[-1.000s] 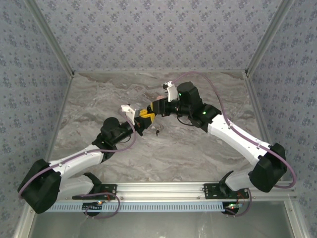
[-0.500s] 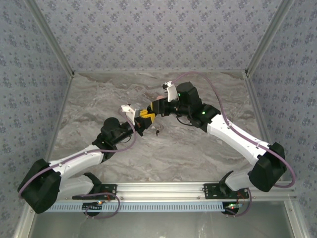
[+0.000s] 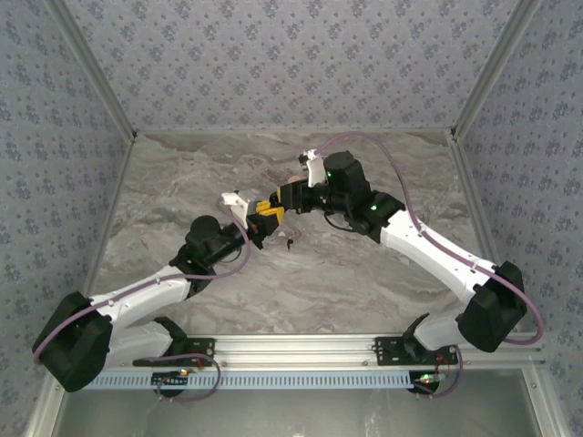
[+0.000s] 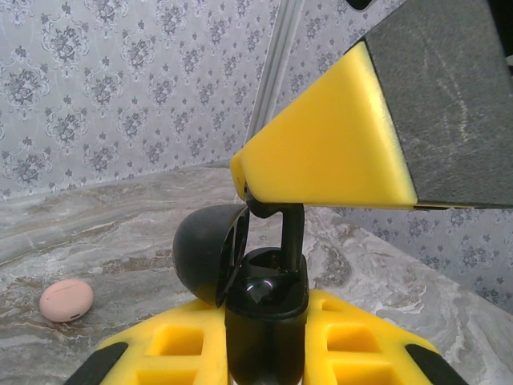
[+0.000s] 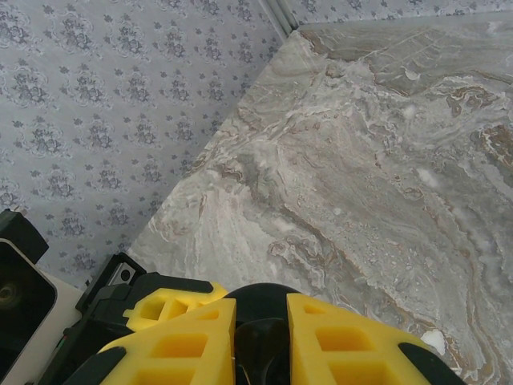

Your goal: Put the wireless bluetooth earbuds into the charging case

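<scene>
Case (image 4: 264, 298), one, open in left gripper (image 4: 266, 353); right gripper (image 5: 260, 321) pinches one earbud (image 4: 292, 228), seemingly.

One charging case (image 4: 264, 309), two earbuds (image 4: 292, 228), one pink oval object (image 4: 66, 300)

No legible text or markings

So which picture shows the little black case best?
The left wrist view: the charging case is close up, lid open, clamped in the left gripper. The top external view makes it too tiny to tell; the right wrist view has a dark bit that may be it.
</scene>
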